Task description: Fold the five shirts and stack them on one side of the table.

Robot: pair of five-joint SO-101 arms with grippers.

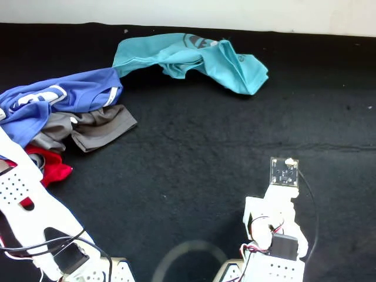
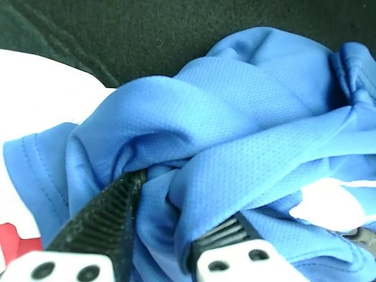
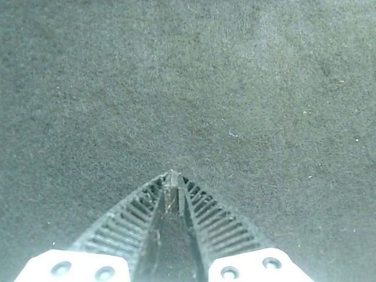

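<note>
Blue mesh shirt, at the left, is clenched in the left gripper; lifting may drag the overlapped grey shirt. Right gripper rests closed, empty.

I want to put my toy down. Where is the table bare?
The middle and right of the table are bare, between the teal shirt and the right hand. The left is crowded: the blue shirt in the left hand, the grey shirt, the red shirt.
</note>
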